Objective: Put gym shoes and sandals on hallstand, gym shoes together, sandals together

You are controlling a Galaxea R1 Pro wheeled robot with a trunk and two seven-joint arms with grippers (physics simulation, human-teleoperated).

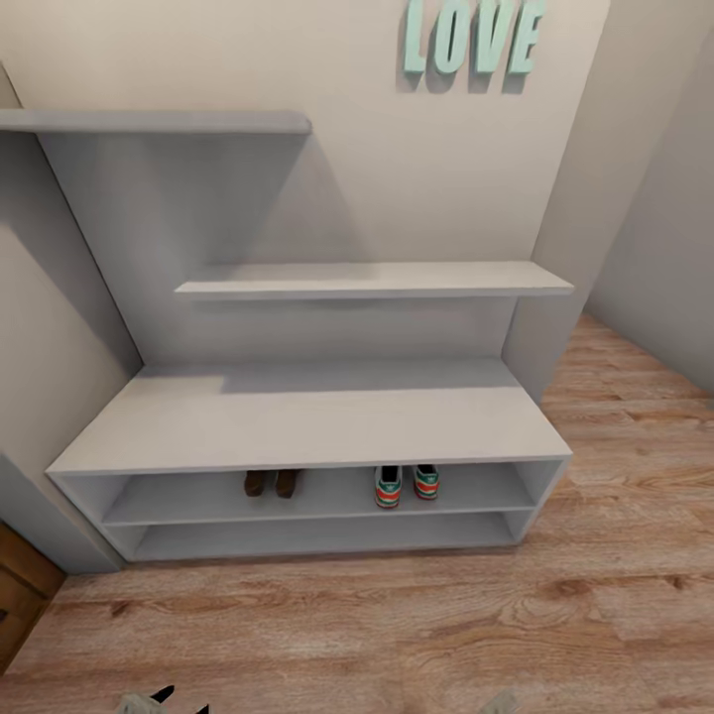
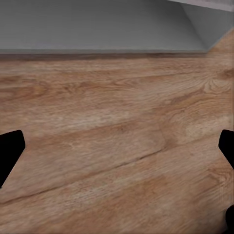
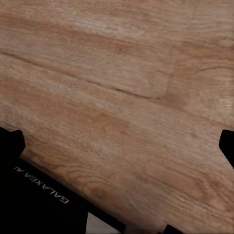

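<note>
The two gym shoes (image 1: 406,485) sit side by side on the upper open shelf of the hallstand (image 1: 307,421), a bit right of the middle of the head view, with their red and green heels facing out. The two sandals (image 1: 271,483) sit close together on the same shelf, a bit left of the middle. No shoe lies on the corridor floor (image 1: 397,625) that fills the bottom of the frame, so the job looks done.

If a shoe had to be moved again, the gym shoes look light and a little squashy (the cloth top would bend, the sole would not). The best spot to pinch one is probably the stiff heel, since that is the part poking out of the shelf. The sandals look thin, flat and light too, and a bit slippery like leather, so I would pinch one across its back edge. The shelf gap is low, so a reach would have to go in flat.

The left gripper (image 2: 117,151) hangs over bare wood near the base of the rack; its black fingertips (image 2: 9,151) stand far apart with nothing between them. The right gripper (image 3: 117,146) is spread wide over bare wood too, holding nothing.

On the wall, in the upper right of the frame, are mint letters (image 1: 473,36) spelling LOVE.
</note>
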